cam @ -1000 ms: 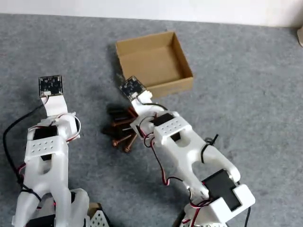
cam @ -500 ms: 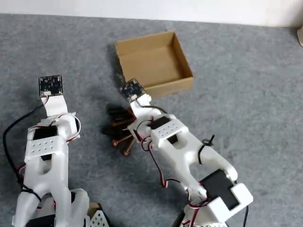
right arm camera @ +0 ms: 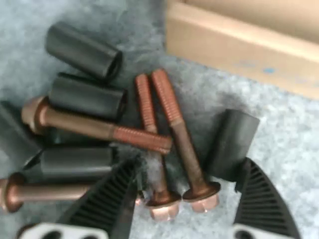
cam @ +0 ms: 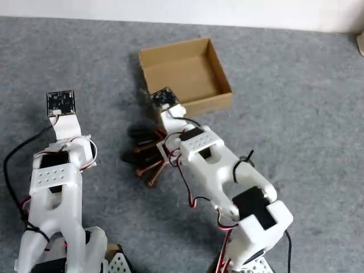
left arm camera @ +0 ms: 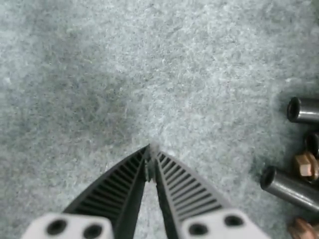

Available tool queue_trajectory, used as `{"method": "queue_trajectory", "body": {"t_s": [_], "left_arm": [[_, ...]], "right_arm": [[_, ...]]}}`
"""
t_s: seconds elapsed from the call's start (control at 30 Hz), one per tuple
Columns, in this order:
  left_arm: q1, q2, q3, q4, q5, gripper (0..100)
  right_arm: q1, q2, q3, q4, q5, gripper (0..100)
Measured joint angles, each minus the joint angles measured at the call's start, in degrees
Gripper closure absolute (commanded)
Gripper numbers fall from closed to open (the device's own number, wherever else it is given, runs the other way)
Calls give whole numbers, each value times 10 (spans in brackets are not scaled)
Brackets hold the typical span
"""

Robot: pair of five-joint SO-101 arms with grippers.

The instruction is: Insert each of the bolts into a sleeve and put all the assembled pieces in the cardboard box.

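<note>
Two bolts [right arm camera: 175, 127] under the open right gripper [right arm camera: 189, 174]

Its fingers are spread wide and hold nothing. The copper bolts lie side by side between them, with a black sleeve [right arm camera: 230, 142] just beside one finger. The heap [cam: 143, 161] of bolts and sleeves lies near the cardboard box [cam: 207, 104]. The left gripper [left arm camera: 150, 152] is closed and empty, over grey carpet [left arm camera: 124, 74].
</note>
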State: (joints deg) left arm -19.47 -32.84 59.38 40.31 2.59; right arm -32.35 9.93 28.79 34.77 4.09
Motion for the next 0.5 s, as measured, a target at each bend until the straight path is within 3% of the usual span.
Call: {"method": "queue_trajectory", "body": {"t_s": [0.17, 0.33, 0.5], "left_arm": [[0, 0, 0, 0, 0, 989], [0, 0, 0, 0, 0, 989], [0, 0, 0, 0, 0, 989]], "right_arm": [[7, 1, 0, 0, -60, 769], [12, 1, -1, 0, -67, 998], [25, 1, -2, 0, -69, 995]]}}
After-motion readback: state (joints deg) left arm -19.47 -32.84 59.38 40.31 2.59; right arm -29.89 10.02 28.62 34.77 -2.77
